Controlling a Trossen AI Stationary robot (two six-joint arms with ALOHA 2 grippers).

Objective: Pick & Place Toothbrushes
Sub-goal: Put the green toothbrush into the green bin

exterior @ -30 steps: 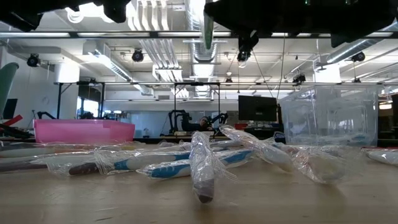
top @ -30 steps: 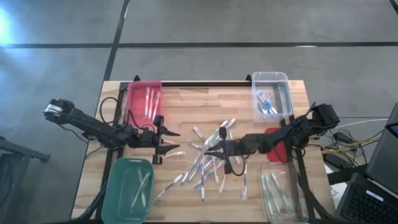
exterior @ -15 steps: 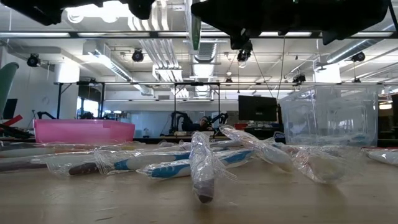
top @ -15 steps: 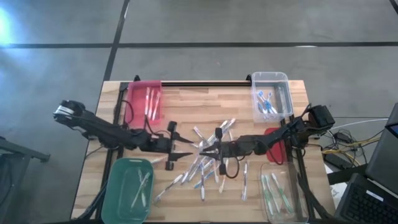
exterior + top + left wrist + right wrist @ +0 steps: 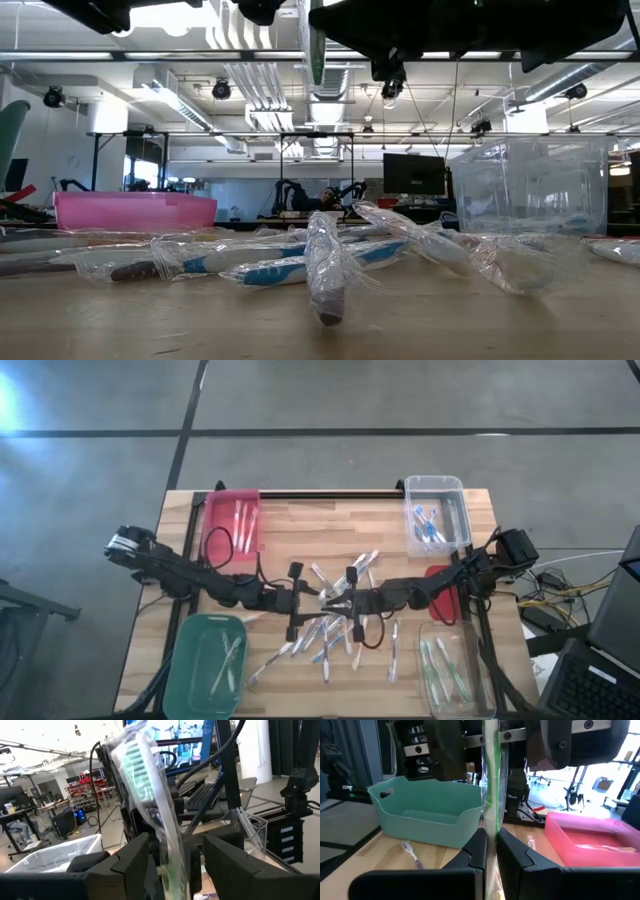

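1. While the right gripper (image 5: 338, 600) stays clamped on a wrapped green toothbrush (image 5: 492, 780) above the middle of the table (image 5: 300, 525), the left gripper (image 5: 300, 603) has come in from the opposite side, and the two meet nose to nose over the pile (image 5: 335, 625).
2. Held upright, the brush's long axis runs vertical, its bristle end uppermost; in the left wrist view it stands in the gap between the left fingers (image 5: 132, 862), which sit apart on either side of it, not yet pinching.
3. Both arms stretch well above the table and nearly level toward the centre; the left one is now as near the brush as the right.
4. This looks like a hand-over: the left jaws must close on the shaft before the right lets go.
5. Likely goal is the green bin (image 5: 207, 660) at the left near corner, which already holds a few brushes.
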